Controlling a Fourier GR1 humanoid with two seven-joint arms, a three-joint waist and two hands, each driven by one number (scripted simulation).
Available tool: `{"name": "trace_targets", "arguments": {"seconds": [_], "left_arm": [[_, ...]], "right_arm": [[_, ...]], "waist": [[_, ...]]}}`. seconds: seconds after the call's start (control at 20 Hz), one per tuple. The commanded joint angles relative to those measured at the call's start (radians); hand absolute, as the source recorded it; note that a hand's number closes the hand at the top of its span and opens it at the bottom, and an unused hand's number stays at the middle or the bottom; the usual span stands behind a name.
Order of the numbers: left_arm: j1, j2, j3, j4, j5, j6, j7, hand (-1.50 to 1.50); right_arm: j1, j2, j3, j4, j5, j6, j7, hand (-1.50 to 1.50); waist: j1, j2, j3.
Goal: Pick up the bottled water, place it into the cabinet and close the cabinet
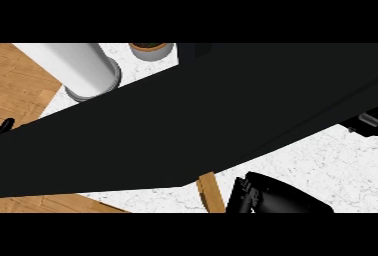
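One white cylinder (87, 70), one black panel (192, 115), one right robot hand (279, 197), perhaps; its grip I cannot tell.

A kitchen: a white marble counter (325, 165) beside a wood plank floor (22, 85), with a dark cabinet (207, 110) across it.

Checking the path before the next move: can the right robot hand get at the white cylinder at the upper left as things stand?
Probably not directly: a broad black panel lies across the view between the right robot hand and the white cylinder.
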Motion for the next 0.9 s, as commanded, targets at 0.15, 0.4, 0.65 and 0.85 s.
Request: {"name": "trace_targets", "arguments": {"seconds": [0.15, 0.4, 0.65, 0.85], "left_arm": [[-0.009, 0.009, 0.011, 0.013, 0.011, -0.008, 0.010, -1.50], [0.008, 0.000, 0.023, 0.036, 0.010, -0.009, -0.003, -1.50], [0.011, -0.027, 0.011, 0.051, 0.003, -0.011, -0.013, -1.50], [0.025, -0.025, 0.018, 0.050, 0.012, -0.024, -0.013, -1.50]], "right_arm": [[-0.275, 0.182, -0.071, 0.284, 0.054, -0.171, 0.137, 1.50], [-0.480, 0.277, -0.180, 0.487, 0.137, -0.329, 0.157, 1.50], [-0.666, 0.280, -0.251, 0.692, 0.163, -0.485, 0.097, 1.50], [-0.733, 0.281, -0.289, 0.791, 0.134, -0.575, 0.079, 1.50]], "waist": [[-0.015, -0.009, 0.010], [-0.037, -0.014, 0.013], [-0.056, -0.009, 0.016], [-0.068, -0.015, 0.018]]}}
